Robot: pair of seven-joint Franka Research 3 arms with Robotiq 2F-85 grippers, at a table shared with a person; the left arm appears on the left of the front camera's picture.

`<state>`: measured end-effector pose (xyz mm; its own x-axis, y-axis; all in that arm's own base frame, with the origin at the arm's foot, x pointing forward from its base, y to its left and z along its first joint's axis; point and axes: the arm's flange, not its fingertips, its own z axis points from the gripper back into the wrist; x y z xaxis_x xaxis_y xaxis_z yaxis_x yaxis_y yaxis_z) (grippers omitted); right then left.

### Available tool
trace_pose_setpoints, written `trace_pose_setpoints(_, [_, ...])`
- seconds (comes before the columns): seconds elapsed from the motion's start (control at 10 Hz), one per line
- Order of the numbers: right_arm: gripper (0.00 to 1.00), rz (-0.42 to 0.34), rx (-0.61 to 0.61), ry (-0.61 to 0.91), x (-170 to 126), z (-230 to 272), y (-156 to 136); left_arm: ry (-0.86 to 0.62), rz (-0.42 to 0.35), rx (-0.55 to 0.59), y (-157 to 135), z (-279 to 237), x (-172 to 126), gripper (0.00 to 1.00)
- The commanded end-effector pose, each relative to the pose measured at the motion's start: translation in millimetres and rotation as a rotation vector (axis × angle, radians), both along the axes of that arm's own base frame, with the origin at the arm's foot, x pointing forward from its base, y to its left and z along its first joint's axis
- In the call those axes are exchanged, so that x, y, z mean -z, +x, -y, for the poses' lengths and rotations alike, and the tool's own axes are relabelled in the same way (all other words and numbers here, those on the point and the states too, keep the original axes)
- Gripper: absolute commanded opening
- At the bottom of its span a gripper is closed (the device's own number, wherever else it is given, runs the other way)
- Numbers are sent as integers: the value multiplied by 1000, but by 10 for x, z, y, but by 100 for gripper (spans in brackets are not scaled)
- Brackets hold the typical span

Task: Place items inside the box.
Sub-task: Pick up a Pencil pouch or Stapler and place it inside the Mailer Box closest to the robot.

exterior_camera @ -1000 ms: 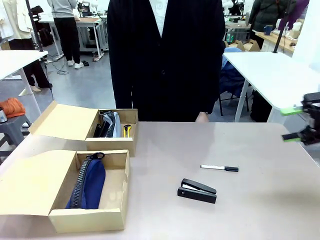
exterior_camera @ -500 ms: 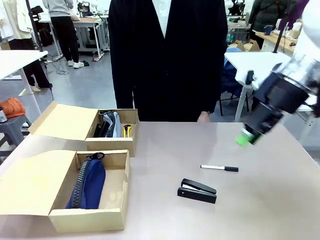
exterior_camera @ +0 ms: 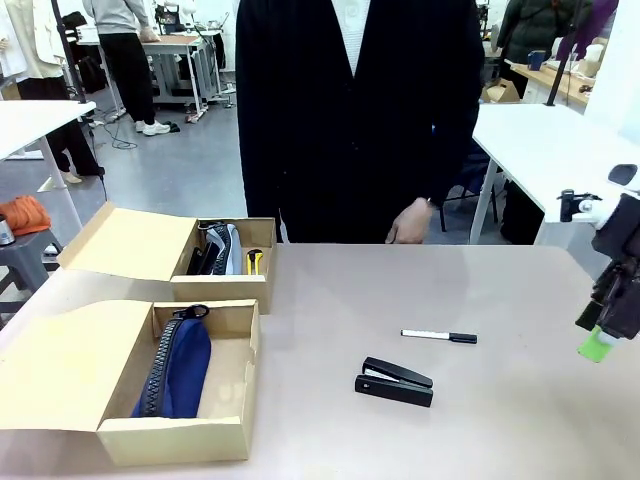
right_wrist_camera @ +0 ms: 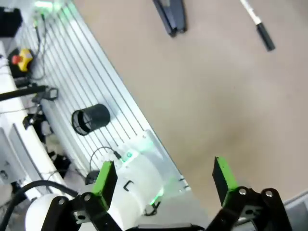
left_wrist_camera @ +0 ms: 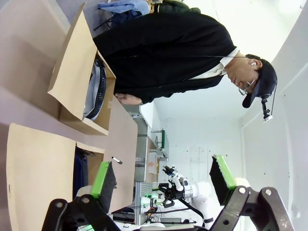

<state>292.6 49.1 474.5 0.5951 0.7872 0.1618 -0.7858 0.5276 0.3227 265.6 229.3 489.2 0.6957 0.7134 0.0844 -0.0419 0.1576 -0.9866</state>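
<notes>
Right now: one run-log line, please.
right gripper open, empty | left gripper open | stapler, marker pen on table | navy pouch in near box

No writing, label or number could be read on anything. The marker pen (exterior_camera: 438, 336) and the black stapler (exterior_camera: 394, 382) were too small to show print, and the near cardboard box (exterior_camera: 175, 440) had plain walls.

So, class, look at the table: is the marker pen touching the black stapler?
Apart. The front view shows a strip of bare table between the marker pen and the black stapler, which lies nearer the camera.
</notes>
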Motion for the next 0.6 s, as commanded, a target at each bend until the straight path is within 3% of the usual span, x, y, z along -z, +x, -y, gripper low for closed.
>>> trace_pose_setpoints(0.0, [100, 289, -393, -71, -53, -160, 149, -6, 29, 1, -5, 11, -13, 100])
trace_pose_setpoints(0.1, [100, 444, -654, 10, -83, -489, 302, -6, 29, 1, -5, 11, -13, 100])
trace_pose_setpoints(0.2, [100, 512, -764, 68, -95, -846, 388, -6, 29, 1, -5, 11, -13, 100])
trace_pose_setpoints(0.4, [100, 500, -903, 43, -59, -1381, 319, -6, 29, 1, -5, 11, -13, 100])
trace_pose_setpoints(0.5, [100, 492, -796, -59, -80, -1015, 398, -6, 29, 1, -5, 11, -13, 100])
